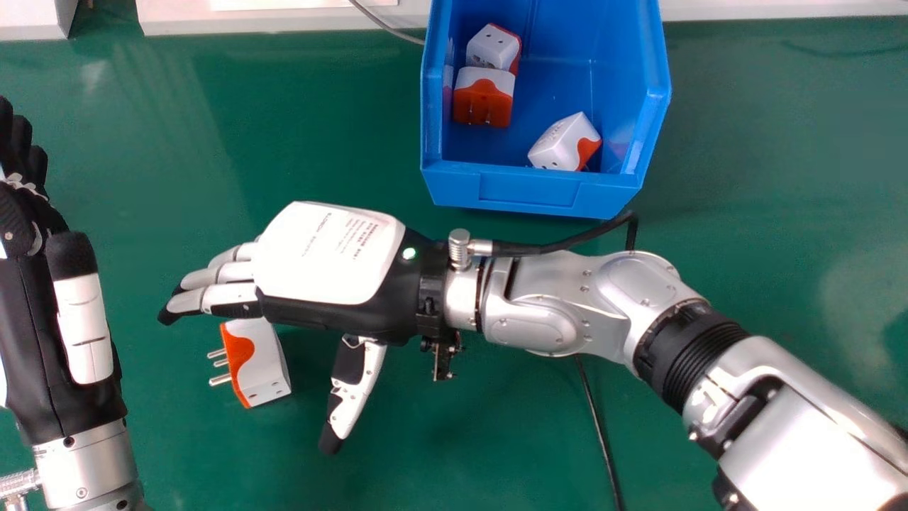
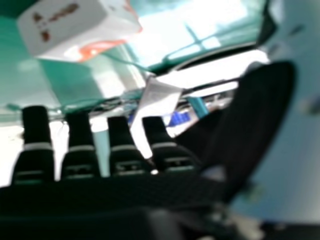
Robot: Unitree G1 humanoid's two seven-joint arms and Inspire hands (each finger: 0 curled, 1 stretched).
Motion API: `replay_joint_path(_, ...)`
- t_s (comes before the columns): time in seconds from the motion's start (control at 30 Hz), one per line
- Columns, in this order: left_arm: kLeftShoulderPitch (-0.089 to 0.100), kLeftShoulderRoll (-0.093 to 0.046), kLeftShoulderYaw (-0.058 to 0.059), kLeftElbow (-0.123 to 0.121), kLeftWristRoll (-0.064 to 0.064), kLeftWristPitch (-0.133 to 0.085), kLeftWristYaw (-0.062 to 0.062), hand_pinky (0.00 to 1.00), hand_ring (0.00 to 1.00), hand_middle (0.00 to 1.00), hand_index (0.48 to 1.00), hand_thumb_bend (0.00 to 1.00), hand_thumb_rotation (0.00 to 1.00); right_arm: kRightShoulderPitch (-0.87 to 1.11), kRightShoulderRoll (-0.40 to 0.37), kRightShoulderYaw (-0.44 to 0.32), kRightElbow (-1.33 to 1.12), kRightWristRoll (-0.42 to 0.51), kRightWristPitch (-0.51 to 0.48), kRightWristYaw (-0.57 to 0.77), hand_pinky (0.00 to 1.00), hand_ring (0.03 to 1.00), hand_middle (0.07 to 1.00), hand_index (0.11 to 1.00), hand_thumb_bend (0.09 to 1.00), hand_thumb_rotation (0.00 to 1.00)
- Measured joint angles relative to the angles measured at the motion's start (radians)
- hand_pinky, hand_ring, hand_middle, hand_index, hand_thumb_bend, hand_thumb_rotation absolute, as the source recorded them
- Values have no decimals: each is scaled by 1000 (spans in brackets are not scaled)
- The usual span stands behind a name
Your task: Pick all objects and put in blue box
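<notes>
"Two robot hands here. Leftmost?"

"The left robot hand [image 1: 42, 341], fingers extended towards the far side."

"Next?"

"One white-and-orange adapter [image 1: 264, 362] on the green desk [image 1: 177, 440], prongs facing left. It lies just on the near side of the right robot hand [image 1: 323, 252], by the fingers."

"How's that one held?"

"Spread: fingers straight to the left, thumb out towards the near side."

"And further right?"

"The blue box [image 1: 539, 193], over on the far side. A second adapter [image 1: 484, 79] and third adapter [image 1: 493, 46] sit by its left wall (cosy pair, those), and a fourth adapter [image 1: 560, 142] is near its right corner, near side."
</notes>
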Motion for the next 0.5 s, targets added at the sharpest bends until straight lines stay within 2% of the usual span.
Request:
replay_joint_path(0.13, 0, -1, 0, 0, 11, 1, 0, 1000, 1000, 1000, 945, 750, 1000, -17, 20, 36, 15, -36, 40, -30, 738, 874, 903, 880, 1000, 395)
replay_joint_path(0.5, 0, -1, -1, 9, 13, 2, 0, 1000, 1000, 1000, 938, 746, 1000, -63, 70, 113, 57, -106, 117, -101, 746, 876, 904, 884, 1000, 387)
